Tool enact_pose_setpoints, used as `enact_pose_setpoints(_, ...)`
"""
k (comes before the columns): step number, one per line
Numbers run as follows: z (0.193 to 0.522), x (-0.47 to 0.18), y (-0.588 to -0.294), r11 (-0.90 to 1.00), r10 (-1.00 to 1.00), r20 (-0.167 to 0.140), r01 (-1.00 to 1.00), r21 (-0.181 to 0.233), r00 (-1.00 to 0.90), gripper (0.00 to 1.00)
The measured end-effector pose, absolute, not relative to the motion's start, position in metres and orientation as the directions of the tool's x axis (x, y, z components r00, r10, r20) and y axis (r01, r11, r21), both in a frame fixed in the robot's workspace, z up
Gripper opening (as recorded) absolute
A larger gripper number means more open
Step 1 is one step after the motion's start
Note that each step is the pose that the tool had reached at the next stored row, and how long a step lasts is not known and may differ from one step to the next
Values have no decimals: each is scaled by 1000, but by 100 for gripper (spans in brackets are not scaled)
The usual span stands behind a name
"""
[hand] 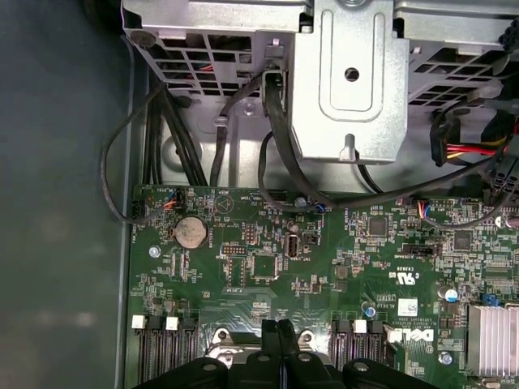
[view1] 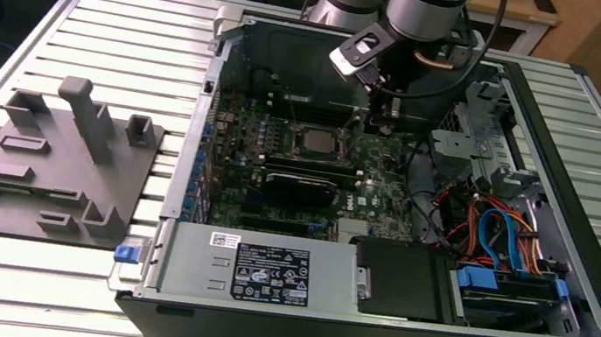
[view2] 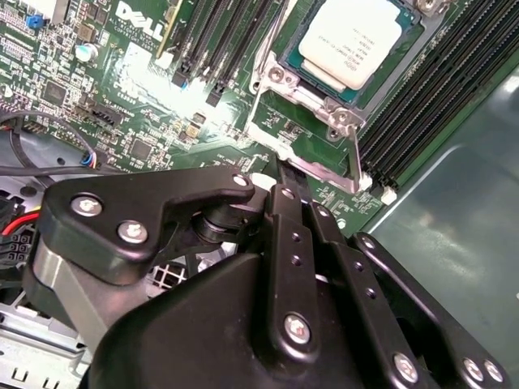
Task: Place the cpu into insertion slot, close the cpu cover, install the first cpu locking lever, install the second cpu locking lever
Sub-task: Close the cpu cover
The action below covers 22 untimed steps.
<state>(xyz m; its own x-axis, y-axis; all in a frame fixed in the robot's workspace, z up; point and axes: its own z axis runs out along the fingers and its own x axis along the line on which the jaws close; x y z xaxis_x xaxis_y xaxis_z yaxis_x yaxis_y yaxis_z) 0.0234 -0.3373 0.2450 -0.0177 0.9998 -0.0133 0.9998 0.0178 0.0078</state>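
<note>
Since the small square silvery-grey cpu (view2: 354,42) already sits in the dark, metal-rimmed insertion slot (view1: 294,138) just above the exterior view's centre, with the thin silvery cpu cover (view2: 274,78) still raised beside it, only the cover and the wire locking levers (view2: 357,156) seem left to do, the black end effector (hand: 280,340) clenched empty close beside them.

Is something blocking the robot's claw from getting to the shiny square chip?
Nothing big. In the second wrist view the gripper is right beside the chip, which lies beside its open cover. Only that cover's edge and a thin metal lever lie between them.
</note>
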Motion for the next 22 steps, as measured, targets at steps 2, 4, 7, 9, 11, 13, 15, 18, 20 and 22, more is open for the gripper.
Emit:
enact_pose_setpoints(2, 245, 21, -337, 18, 1000, -13, 1000, 8, -18, 10)
enact_pose_setpoints(4, 245, 21, -337, 18, 1000, -13, 1000, 8, -18, 10)
enact_pose_setpoints(7, 245, 20, -337, 18, 1000, -13, 1000, 8, -18, 10)
enact_pose_setpoints(9, 244, 7, -337, 18, 1000, -13, 1000, 8, -18, 10)
enact_pose_setpoints(11, 244, 7, -337, 18, 1000, -13, 1000, 8, -18, 10)
enact_pose_setpoints(13, 244, 7, -337, 18, 1000, -13, 1000, 8, -18, 10)
enact_pose_setpoints(15, 244, 6, -337, 18, 1000, -13, 1000, 8, -18, 10)
enact_pose_setpoints(18, 244, 6, -337, 18, 1000, -13, 1000, 8, -18, 10)
enact_pose_setpoints(20, 244, 6, -337, 18, 1000, -13, 1000, 8, -18, 10)
enact_pose_setpoints(22, 244, 5, -337, 18, 1000, -13, 1000, 8, -18, 10)
